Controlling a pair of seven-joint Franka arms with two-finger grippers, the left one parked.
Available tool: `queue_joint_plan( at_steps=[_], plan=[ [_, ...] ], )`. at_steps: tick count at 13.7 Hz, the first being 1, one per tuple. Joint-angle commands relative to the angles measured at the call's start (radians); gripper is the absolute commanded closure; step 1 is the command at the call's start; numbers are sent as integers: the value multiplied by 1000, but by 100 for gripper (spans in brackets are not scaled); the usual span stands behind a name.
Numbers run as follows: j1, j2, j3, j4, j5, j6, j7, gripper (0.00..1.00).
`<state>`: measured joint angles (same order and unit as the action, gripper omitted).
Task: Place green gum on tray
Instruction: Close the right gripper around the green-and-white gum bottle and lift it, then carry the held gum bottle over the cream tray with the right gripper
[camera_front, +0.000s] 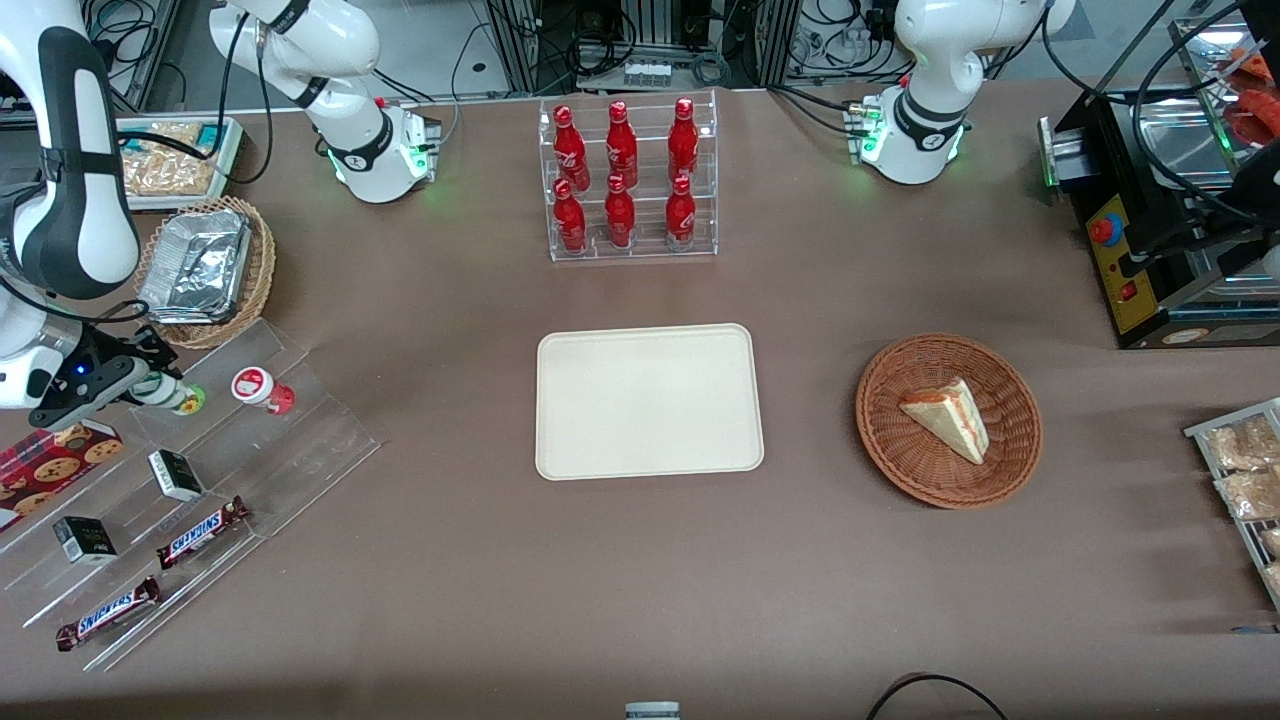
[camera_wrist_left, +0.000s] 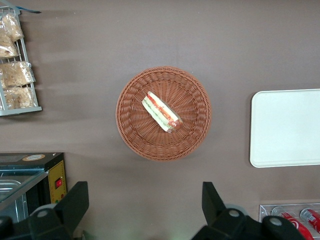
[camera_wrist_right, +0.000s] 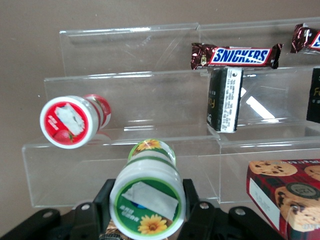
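Note:
The green gum (camera_front: 186, 399) is a small white bottle with a green base, held over the highest step of a clear stepped stand (camera_front: 300, 440) at the working arm's end of the table. My right gripper (camera_front: 160, 391) is shut on it. In the right wrist view the gum's green sunflower lid (camera_wrist_right: 147, 201) sits between the two black fingers (camera_wrist_right: 102, 202), which press its sides. The red gum (camera_front: 262, 388) lies on the next step down, also in the right wrist view (camera_wrist_right: 70, 121). The cream tray (camera_front: 648, 400) lies flat at the table's middle, with nothing on it.
The stand also holds Snickers bars (camera_front: 202, 531) and small dark boxes (camera_front: 175, 474). A cookie box (camera_front: 55, 455) lies on its highest step. A wicker basket of foil trays (camera_front: 205, 270), a rack of red bottles (camera_front: 628, 180) and a basket with a sandwich (camera_front: 948, 418) stand around the tray.

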<state>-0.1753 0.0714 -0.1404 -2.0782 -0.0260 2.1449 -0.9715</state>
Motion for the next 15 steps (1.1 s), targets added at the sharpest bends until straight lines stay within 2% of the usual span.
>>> queue_joint_plan(
  at_steps=[1,8,15],
  plan=[
    [28,-16,8,49,-5,-72,51,100],
    [170,-10,8,142,-5,-187,255,100],
    [350,13,8,158,-2,-191,516,100]
  ],
)
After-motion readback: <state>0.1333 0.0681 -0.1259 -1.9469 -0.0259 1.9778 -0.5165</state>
